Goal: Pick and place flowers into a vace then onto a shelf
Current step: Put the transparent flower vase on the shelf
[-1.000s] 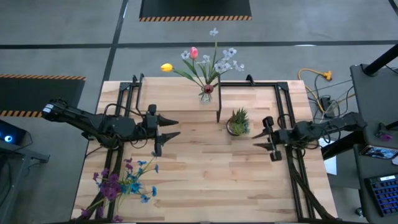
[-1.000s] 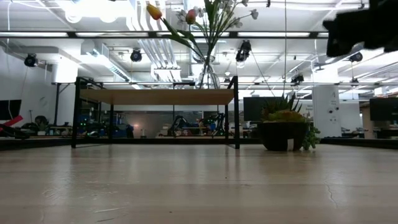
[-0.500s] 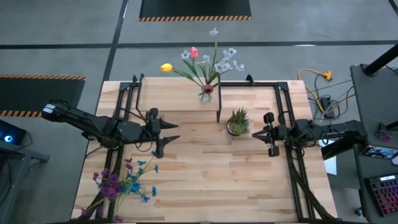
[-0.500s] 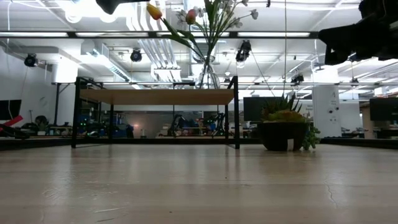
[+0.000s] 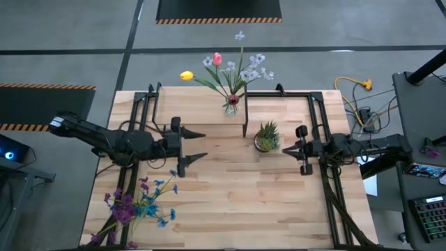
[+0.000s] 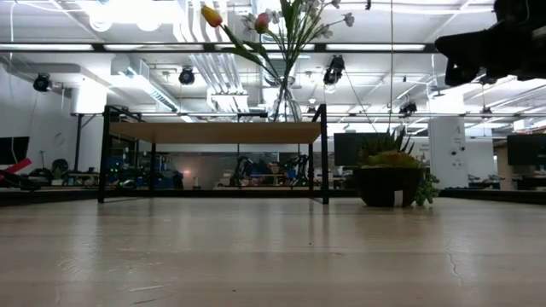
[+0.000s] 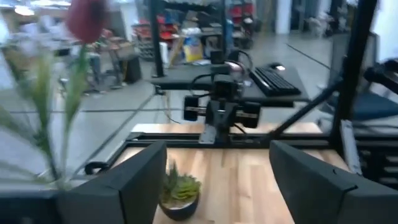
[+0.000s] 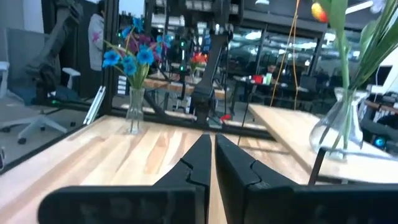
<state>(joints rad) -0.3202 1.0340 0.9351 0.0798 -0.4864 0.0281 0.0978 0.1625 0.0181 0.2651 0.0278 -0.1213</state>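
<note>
A large light-wood tabletop (image 5: 237, 195) carries a low light-wood shelf on thin black legs (image 6: 213, 132) at its far edge. On the shelf stands a clear glass vase (image 5: 231, 106) holding red, yellow and white artificial flowers (image 5: 233, 66). A second bunch of blue and purple flowers (image 5: 136, 206) sits at the table's near left corner. The left gripper (image 5: 196, 144) hovers mid-table, fingers spread wide, empty. The right gripper (image 5: 288, 149), fingers pressed together and empty, hangs just beside a small spiky green potted plant (image 5: 267, 137).

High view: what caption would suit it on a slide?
Flowers in a vase on the shelf; left hand open, right hand shut, both empty.
</note>
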